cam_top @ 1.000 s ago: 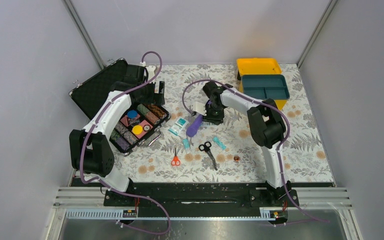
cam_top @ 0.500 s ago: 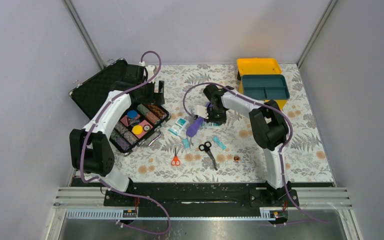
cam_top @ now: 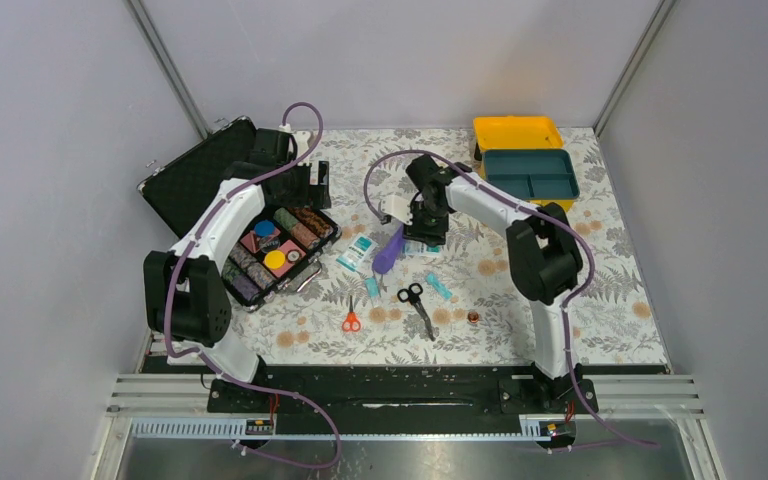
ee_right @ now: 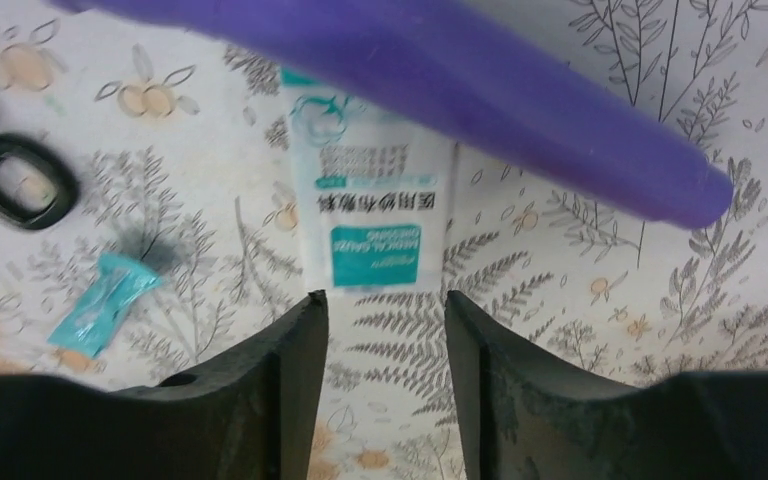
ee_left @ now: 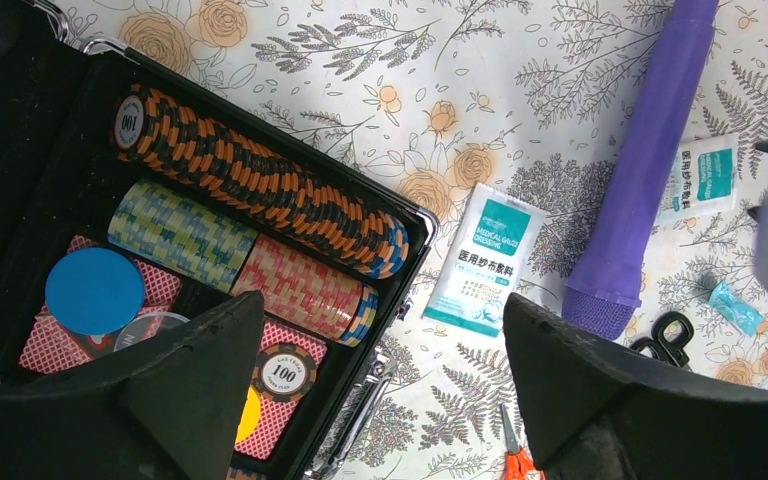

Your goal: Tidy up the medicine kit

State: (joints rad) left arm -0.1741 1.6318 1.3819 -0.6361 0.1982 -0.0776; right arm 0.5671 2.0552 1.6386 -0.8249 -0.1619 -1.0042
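Observation:
The medicine kit (cam_top: pixel 517 133) stands open at the back right, yellow lid up, teal divided tray (cam_top: pixel 530 172) in front of it. My right gripper (cam_top: pixel 423 230) (ee_right: pixel 385 300) hovers open over the table, nothing between its fingers. A white and teal gauze packet (ee_right: pixel 375 215) lies just past its tips, partly under a purple handle (ee_right: pixel 440 80) (cam_top: pixel 390 250). My left gripper (cam_top: pixel 315 187) (ee_left: pixel 385 310) hangs open and empty above the far corner of the black case (cam_top: pixel 218 180). A second gauze packet (ee_left: pixel 488 258) (cam_top: pixel 358 253) lies beside that case.
The black case holds several rolls of poker chips (ee_left: pixel 260 190) and cards. Black scissors (cam_top: pixel 416 303), orange scissors (cam_top: pixel 351 318), two teal sachets (cam_top: pixel 438 287) (cam_top: pixel 372 287) and a small brown item (cam_top: pixel 474 318) lie on the floral cloth in front of the arms.
The right wrist has risen a little. The left arm has hardly moved.

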